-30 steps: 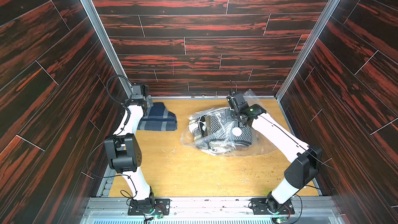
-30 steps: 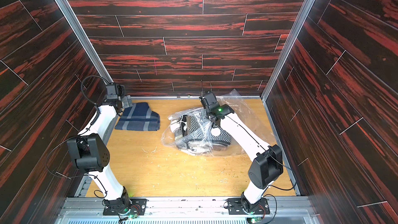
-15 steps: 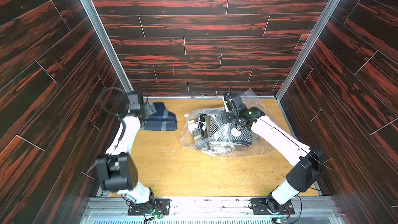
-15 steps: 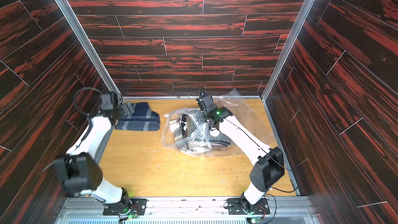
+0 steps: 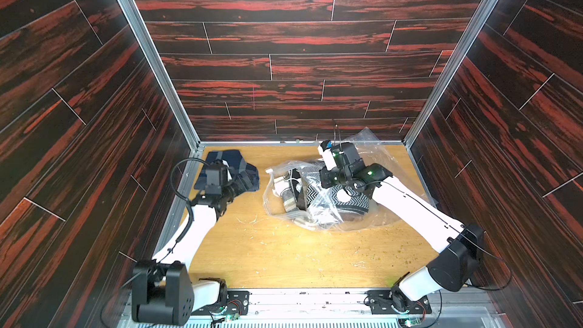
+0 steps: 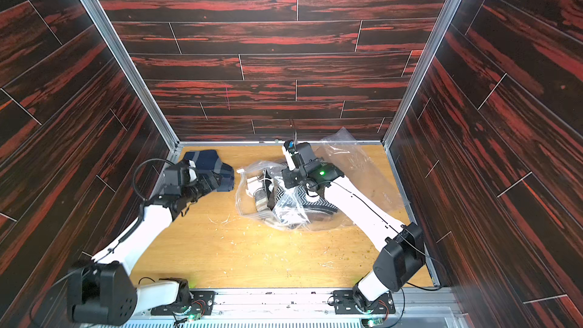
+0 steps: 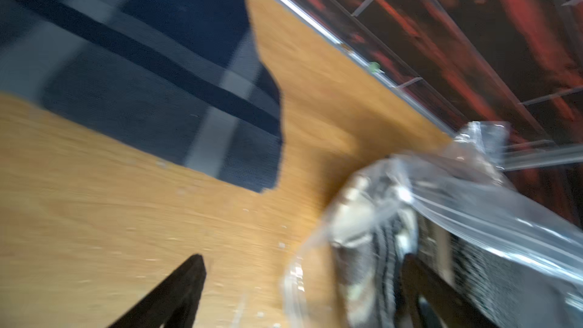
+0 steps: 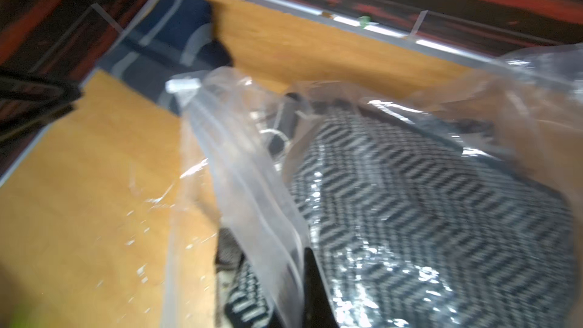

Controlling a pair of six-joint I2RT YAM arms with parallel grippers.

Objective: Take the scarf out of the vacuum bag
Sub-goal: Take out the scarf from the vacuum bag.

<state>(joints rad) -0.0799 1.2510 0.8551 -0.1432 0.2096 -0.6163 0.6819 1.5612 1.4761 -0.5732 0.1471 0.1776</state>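
The vacuum bag (image 5: 372, 165) lies crumpled at the back right of the table, its white valve disc (image 5: 343, 196) facing up. Inside it a black-and-white herringbone scarf (image 8: 426, 184) shows through the film, and a beige folded cloth (image 5: 288, 198) sits by the zip-seal mouth (image 8: 239, 159). My right gripper (image 8: 299, 295) is shut on the bag's upper film close to that mouth and holds it raised. My left gripper (image 7: 299, 279) is open and empty, low over the wood, a short way left of the bag's mouth (image 7: 296, 272). In both top views it (image 5: 243, 186) hangs at the navy cloth's near edge.
A navy plaid cloth (image 5: 230, 160) lies folded outside the bag in the back left corner. Dark wood-patterned walls close in the table (image 5: 284, 254) on three sides, with a metal rail (image 5: 284, 142) along the back. Small crumbs dot the wood.
My left arm has swung out of the back left corner, down and right towards the bag, still open. My right gripper has tugged the bag's film up and leftwards.
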